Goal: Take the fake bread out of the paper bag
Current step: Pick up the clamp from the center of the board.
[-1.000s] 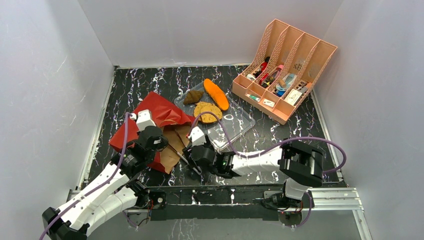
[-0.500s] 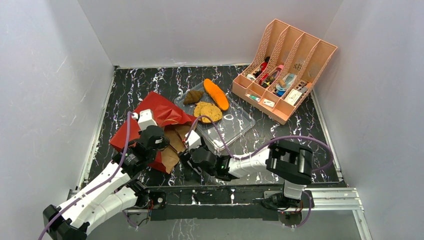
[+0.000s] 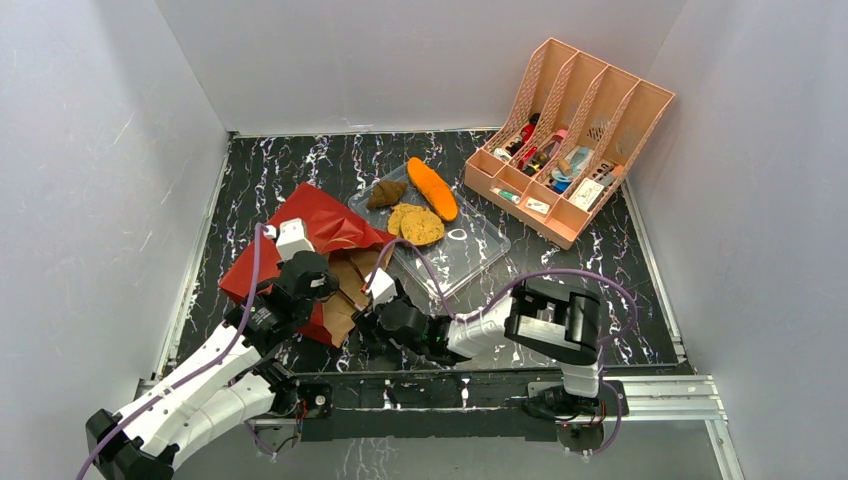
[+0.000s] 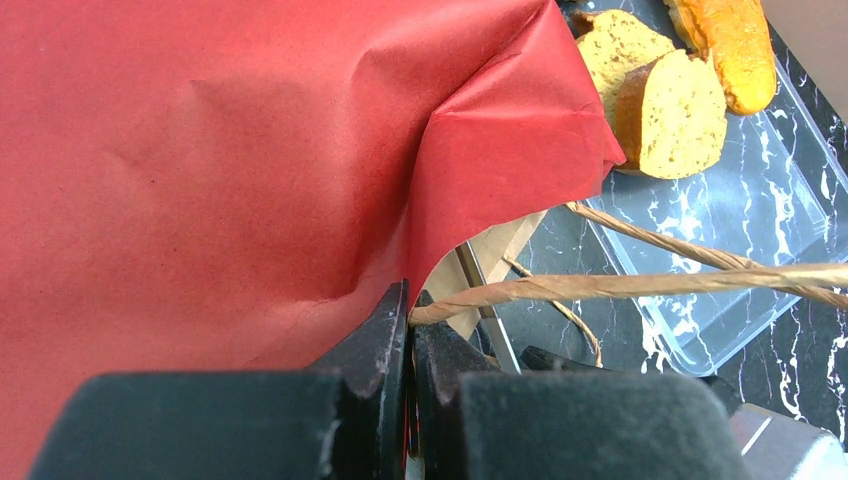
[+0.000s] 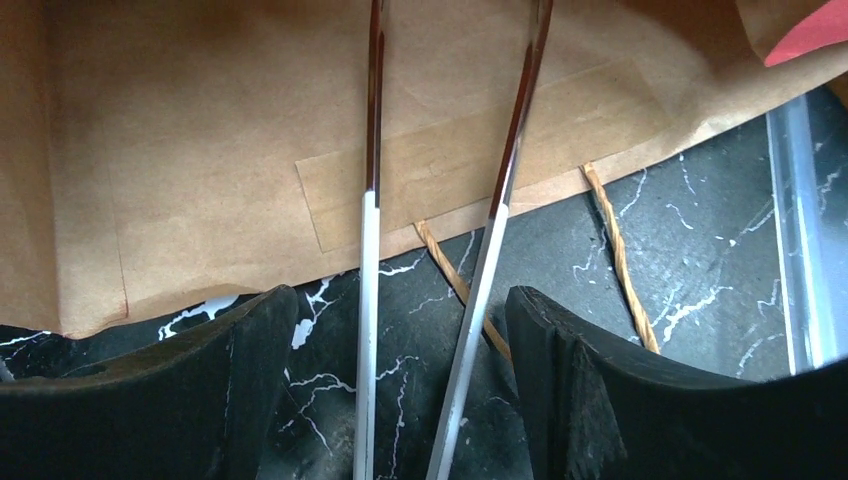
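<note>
The red paper bag (image 3: 312, 225) lies on its side, its brown-lined mouth facing the tray. My left gripper (image 3: 308, 283) is shut on the bag's upper edge where a twisted handle (image 4: 620, 285) starts; it also shows in the left wrist view (image 4: 412, 308) against the red paper (image 4: 200, 150). My right gripper (image 3: 374, 306) is open at the bag's mouth. In the right wrist view, two thin metal tong arms (image 5: 368, 250) run between its jaws (image 5: 400, 300) into the kraft interior (image 5: 200, 130). An orange loaf (image 3: 432, 188), a dark lump (image 3: 386, 193) and tan round pieces (image 3: 415, 224) lie on the clear tray (image 3: 470, 250).
A pink slotted organizer (image 3: 570, 140) with small items stands at the back right. Loose handle loops (image 5: 615, 250) lie on the black marbled table between bag and tray. White walls close in the left, back and right.
My right gripper has moved left and closer to the bag's mouth, its arm folding in. The left gripper has kept its hold on the bag.
</note>
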You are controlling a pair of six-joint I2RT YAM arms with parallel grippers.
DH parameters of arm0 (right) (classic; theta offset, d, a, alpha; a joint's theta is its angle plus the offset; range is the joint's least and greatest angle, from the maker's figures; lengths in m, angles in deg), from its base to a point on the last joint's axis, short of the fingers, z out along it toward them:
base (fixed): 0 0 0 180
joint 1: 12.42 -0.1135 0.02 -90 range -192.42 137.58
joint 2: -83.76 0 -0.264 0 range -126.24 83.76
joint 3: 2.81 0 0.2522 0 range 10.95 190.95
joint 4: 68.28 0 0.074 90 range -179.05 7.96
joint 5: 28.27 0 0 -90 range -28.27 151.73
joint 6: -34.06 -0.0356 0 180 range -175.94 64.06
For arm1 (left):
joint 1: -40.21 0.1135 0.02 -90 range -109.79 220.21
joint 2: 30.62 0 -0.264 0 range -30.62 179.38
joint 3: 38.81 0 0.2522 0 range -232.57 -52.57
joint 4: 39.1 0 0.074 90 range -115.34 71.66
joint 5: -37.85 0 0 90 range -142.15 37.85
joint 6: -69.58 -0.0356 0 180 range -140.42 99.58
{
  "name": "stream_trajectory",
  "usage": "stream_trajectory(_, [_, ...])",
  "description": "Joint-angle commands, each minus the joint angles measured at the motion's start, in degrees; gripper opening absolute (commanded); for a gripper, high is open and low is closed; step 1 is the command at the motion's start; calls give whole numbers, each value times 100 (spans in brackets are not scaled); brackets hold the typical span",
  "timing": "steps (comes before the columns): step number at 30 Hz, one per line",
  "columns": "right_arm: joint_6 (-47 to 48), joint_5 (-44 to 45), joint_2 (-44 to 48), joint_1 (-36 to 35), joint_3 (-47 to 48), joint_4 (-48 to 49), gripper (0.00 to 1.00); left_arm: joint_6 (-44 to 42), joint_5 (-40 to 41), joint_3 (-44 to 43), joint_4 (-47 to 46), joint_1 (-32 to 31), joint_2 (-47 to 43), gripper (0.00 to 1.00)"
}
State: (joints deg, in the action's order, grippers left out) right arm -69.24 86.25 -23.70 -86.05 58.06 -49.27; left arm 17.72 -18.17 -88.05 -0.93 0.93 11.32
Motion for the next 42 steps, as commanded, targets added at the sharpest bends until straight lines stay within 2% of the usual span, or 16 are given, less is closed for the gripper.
stream_trajectory(1, [90, -148, -206, 92, 65, 730, 71, -13, -118, -51, 21, -61, -4, 0])
stream_trajectory(8, [-54, -518, -388, 282, -51, 1136, 62, -3, -83, -16, 68, -73, -35, 0])
stream_trajectory(11, [-79, -685, -423, 344, -91, 1292, 54, 46, -32, -23, 141, -88, -19, 0])
stream_trajectory(13, [-111, -824, -452, 383, -123, 1396, 42, 139, 31, -48, 246, -89, -43, 0])
stream_trajectory(16, [-190, -977, -482, 424, -154, 1473, 34, 253, 102, -86, 399, -89, -128, 0])
stream_trajectory(23, [-433, -1314, -203, 432, -420, 1648, 28, 850, 386, -315, 1189, -89, -447, 0])
stream_trajectory(31, [-690, -1517, 232, 428, -594, 1566, 26, 777, 523, -735, 1499, -89, -415, 0])
stream_trajectory(42, [-2084, -1797, 1216, 430, -291, 135, 21, 421, 500, -381, 1226, -89, -872, 0])
